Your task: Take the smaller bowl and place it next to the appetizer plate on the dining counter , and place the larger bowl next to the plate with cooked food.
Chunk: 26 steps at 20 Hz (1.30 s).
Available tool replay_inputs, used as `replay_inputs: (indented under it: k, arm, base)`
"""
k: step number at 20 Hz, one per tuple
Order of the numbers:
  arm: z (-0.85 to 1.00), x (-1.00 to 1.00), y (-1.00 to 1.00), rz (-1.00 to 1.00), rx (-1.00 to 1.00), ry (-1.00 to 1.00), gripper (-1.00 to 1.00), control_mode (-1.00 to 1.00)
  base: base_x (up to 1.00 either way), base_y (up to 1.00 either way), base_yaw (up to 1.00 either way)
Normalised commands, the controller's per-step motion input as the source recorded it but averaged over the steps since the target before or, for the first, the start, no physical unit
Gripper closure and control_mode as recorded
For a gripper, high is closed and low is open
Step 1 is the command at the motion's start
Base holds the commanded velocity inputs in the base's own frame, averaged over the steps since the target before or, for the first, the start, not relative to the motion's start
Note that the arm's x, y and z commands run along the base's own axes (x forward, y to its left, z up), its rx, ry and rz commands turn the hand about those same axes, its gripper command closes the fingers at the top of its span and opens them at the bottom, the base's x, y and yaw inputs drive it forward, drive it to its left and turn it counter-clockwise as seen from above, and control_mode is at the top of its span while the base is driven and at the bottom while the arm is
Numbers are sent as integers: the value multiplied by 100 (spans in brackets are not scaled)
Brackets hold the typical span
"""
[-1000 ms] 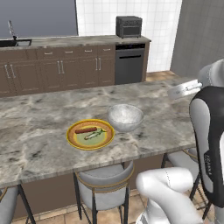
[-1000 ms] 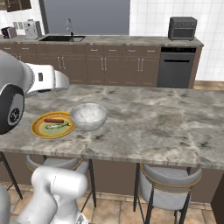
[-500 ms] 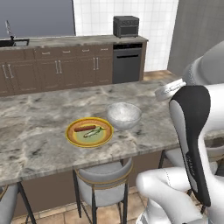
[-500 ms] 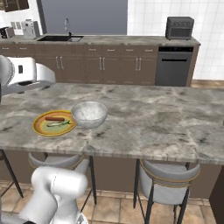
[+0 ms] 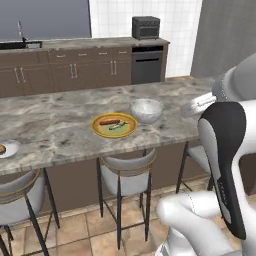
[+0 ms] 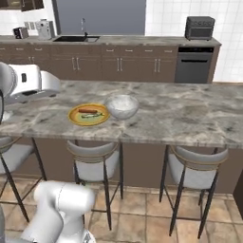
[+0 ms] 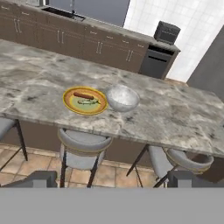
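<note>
- The larger bowl (image 5: 146,110) already sits on the dining counter (image 5: 60,125), just beside the plate with cooked food (image 5: 114,125), on the side toward the dishwasher; in the hand view its rim (image 7: 122,98) looks to be touching or nearly touching the plate (image 7: 85,100).
- We judge that half of the task done, going by how the two lie.
- The appetizer plate (image 5: 6,149) rests on the same tabletop, well apart from the yellow plate, at the far end from the bowl, with its small orange-brown morsel on it.
- The tool (image 7: 109,179) hangs back from the tabletop, above the stools (image 7: 83,144); its two dark tips stand spread wide, with nothing between them.
- The smaller bowl is what we would need next, and we cannot place it from here.
- We expect it to handle as a stiff, glossy, fairly light piece, slippery at the wall and likely to chip if dropped.
- We would take it at the rim, one finger inside and one outside, and squeeze firmly but not hard.
- The marbled bowl looks heavier and deeper; we would leave it where it is.
</note>
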Motion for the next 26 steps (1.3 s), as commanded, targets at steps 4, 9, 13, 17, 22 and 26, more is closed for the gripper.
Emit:
replay_inputs:
  k: [4, 9, 13, 17, 22, 26]
  arm:
    - [0, 0, 0, 0, 0, 0, -100, 100]
    - [0, 0, 0, 0, 0, 0, -100, 100]
    - [0, 0, 0, 0, 0, 0, -100, 100]
    - [0, 0, 0, 0, 0, 0, -100, 100]
    - [0, 0, 0, 0, 0, 0, -100, 100]
    - [0, 0, 0, 0, 0, 0, -100, 100]
  base:
    - [-7, 100, 5]
    - [8, 100, 1]
    - [1, 100, 0]
    - [0, 100, 0]
    - [13, 100, 0]
    - [25, 100, 0]
